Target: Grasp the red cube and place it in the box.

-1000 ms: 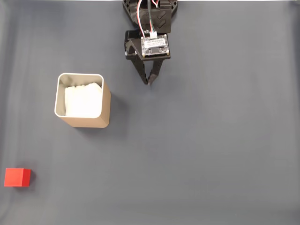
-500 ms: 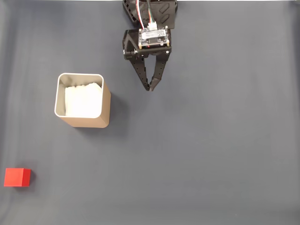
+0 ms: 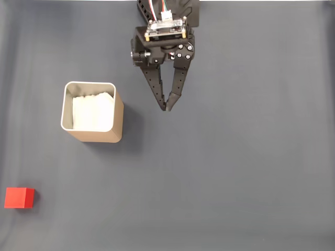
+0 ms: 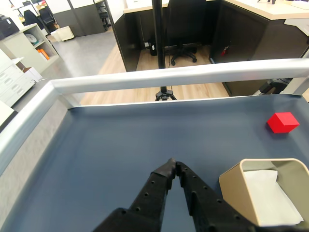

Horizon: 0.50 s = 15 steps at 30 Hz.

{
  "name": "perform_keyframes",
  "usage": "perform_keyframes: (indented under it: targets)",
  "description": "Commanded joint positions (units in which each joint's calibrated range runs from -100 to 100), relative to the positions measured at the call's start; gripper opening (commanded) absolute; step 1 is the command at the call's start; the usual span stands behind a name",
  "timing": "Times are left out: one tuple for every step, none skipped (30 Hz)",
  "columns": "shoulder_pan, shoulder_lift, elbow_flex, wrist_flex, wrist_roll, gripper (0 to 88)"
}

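- In the fixed view, the red cube [image 3: 19,198] sits on the dark blue-grey table [image 3: 241,172] close to its left edge, near the bottom-left corner, with open surface all around it.
- Further right and higher in that view, the box [image 3: 92,111] stands upright, left of the table's middle. Its thin pale rim runs around a white paper lining [image 3: 93,111], and a tan wall shows on its lower and right sides.
- The cube and the box are well apart, the cube lying below and to the left of the box.
- Right of the box, the black gripper [image 3: 167,106] reaches down from the top edge of the table. Its two fingers taper to a point, tips together, with nothing between them.
- The gripper tip is near the box's upper right corner but does not touch it.
- In the wrist view, the fingers [image 4: 159,186] enter from the bottom edge with their tips meeting [image 4: 173,165] over bare table [image 4: 120,145].
- To the right in that view, the box [image 4: 231,186] stands at the lower right, and the cube [image 4: 283,122] lies beyond it, near the table's silver rail [image 4: 169,77].
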Motion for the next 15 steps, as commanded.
perform_keyframes:
  targets:
    - [0.8, 2.5, -7.4, 0.3, -0.9, 0.2]
    - [1.1, 3.2, -8.6, 0.3, -1.1, 0.2]
    - [1.4, 3.8, -9.7, 0.3, -1.2, 0.2]
    - [1.9, 4.5, -10.7, 0.3, -1.3, 0.2]
    - [2.4, 5.1, -11.7, 0.3, -1.4, 0.2]
    - [2.9, 5.8, -12.6, 0.3, -1.4, 0.2]
    - [3.6, 6.5, -13.4, 0.3, -1.4, 0.2]
    - [4.3, 7.2, -14.2, 0.4, -1.4, 0.2]
    - [5.1, 7.9, -15.0, 0.5, -1.3, 0.2]
    - [5.9, 8.7, -15.8, 0.5, -1.3, 0.2]
    - [6.8, 9.5, -16.7, 0.6, -1.4, 0.2]
    - [7.5, 10.3, -17.5, 0.6, -1.4, 0.6]
    - [8.5, 11.1, -18.4, 0.8, -1.4, 0.9]
    - [9.2, 11.9, -19.2, 0.9, -1.4, 1.3]
    - [10.1, 12.7, -20.0, 1.1, -1.4, 1.7]
